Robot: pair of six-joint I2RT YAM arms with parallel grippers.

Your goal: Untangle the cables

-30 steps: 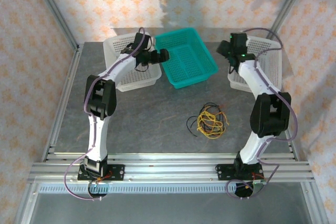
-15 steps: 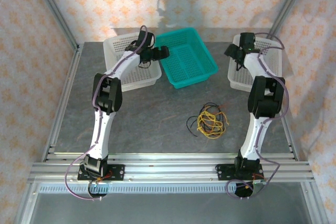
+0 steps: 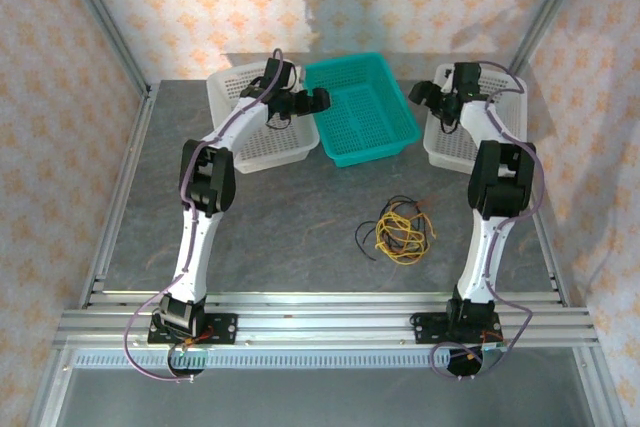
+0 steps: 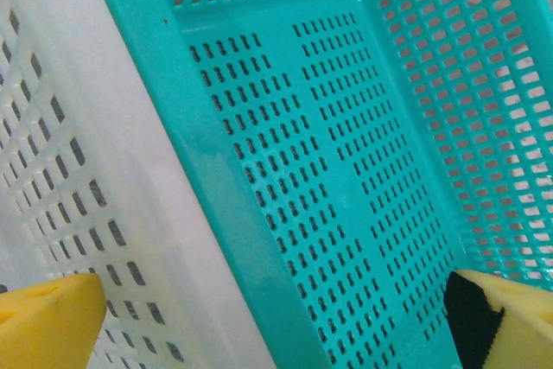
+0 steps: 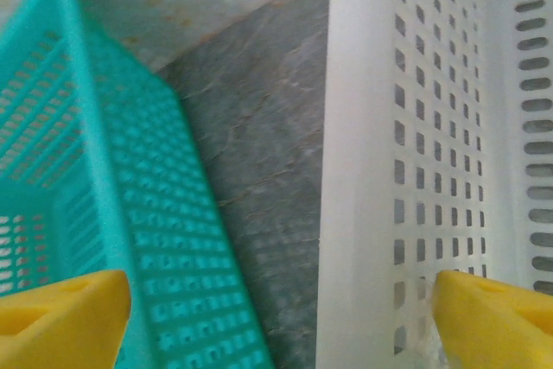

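The cables [image 3: 401, 231], thin yellow, black and brownish-orange wires, lie in one loose tangle on the grey table, right of centre. My left gripper [image 3: 316, 99] is far from them at the back, over the teal basket's left rim. Its yellow pads [image 4: 43, 326] stand wide apart, and the gripper [image 4: 276, 334] straddles that rim and the wall of the left white basket [image 4: 78, 179], holding nothing. My right gripper [image 3: 424, 96] hovers by the left wall of the right white basket. It [image 5: 276, 326] is open, with bare table and that wall between its pads [image 5: 497, 317].
Three baskets line the back of the table: a white one [image 3: 240, 159] on the left, a teal one [image 3: 397, 137] in the middle and a white one [image 3: 440, 155] on the right. Aluminium frame posts stand at the corners, and a rail [image 3: 320, 319] runs along the near edge.
My right gripper has swung left from over the right white basket to its left wall. My left arm has stretched farther back, its gripper edging towards the teal rim. Both white baskets sit slightly nearer the teal one.
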